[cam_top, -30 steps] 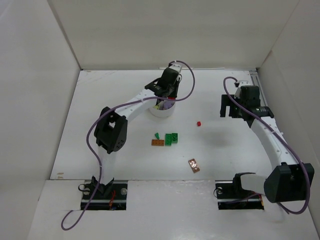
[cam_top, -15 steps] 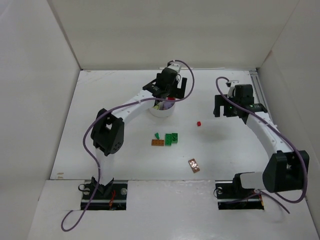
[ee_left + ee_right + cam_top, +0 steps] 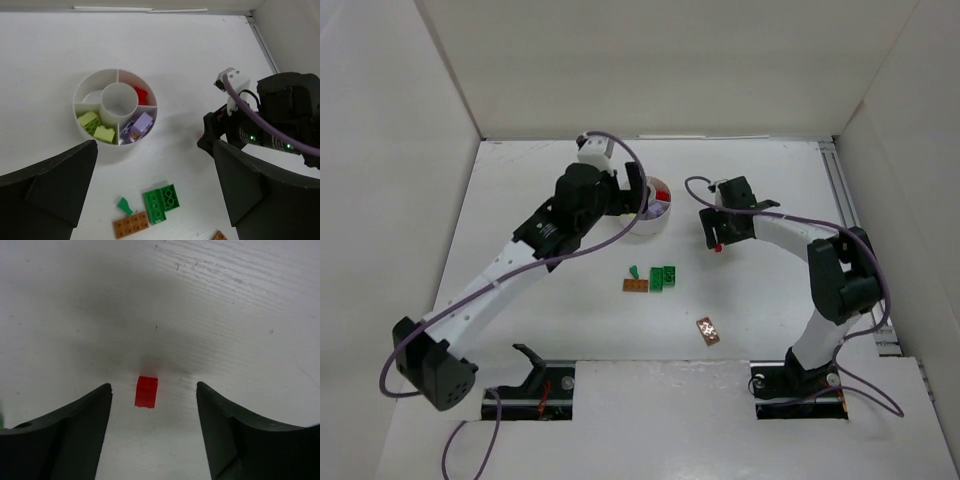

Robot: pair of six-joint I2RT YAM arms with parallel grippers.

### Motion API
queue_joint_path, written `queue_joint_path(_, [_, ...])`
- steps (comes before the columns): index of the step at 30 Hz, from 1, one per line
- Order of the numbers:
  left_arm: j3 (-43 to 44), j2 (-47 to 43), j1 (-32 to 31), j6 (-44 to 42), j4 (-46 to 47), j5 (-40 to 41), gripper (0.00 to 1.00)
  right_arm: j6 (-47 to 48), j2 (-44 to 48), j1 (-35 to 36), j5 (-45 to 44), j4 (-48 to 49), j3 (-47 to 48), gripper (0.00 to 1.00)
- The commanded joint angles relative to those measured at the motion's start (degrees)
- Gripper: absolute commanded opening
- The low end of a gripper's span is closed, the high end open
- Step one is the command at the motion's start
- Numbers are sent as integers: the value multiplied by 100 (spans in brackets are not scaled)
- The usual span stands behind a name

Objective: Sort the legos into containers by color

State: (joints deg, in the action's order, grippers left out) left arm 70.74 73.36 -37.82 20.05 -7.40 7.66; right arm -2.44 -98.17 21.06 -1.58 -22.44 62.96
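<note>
The left arm (image 3: 490, 285) and right arm (image 3: 785, 238) are built of white links joined by black housings. A purple cable (image 3: 260, 124) is run along each. Dark wedge-shaped fingers (image 3: 65, 440) are fitted; two green lights (image 3: 251, 138) are lit.

I work on a white table (image 3: 520, 200), matte, faintly grained and scratched when seen close. White panels box it in: a back wall (image 3: 660, 60), a left wall (image 3: 380, 180) and a right wall (image 3: 920, 150), all plain. A pale rail (image 3: 840, 190) runs along the table's right edge. A white ledge (image 3: 660, 420) crosses the near edge. Light falls soft and even; shadows are faint.
</note>
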Motion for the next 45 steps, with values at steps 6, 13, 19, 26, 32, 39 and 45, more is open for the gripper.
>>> queue_joint_path(6, [-1273, -1456, 65, 1053, -666, 903, 100, -459, -563, 100, -395, 442, 313, 48])
queue_joint_path(13, [-1590, -1878, 117, 1510, -1009, 1333, 100, -495, -317, 275, -502, 441, 374, 15])
queue_joint_path(19, [-1712, -1686, 800, 1686, -1150, 808, 100, 32, -80, 337, 87, 450, 1341, 13])
queue_joint_path(26, [-2143, -1298, 1892, 1564, -728, -1028, 100, 173, -536, 574, 449, 408, 2536, 13])
queue_joint_path(32, [-2196, -1245, 1893, 1563, -781, -959, 100, -273, -177, 452, -439, -164, 1637, 39])
queue_joint_path(39, [-2196, -816, 1893, 1458, -728, -1188, 100, -828, -360, 127, -492, -278, 499, 61])
queue_joint_path(45, [-2196, -701, 1893, 1458, -728, -1416, 100, -996, -361, 127, -606, -51, 165, 66])
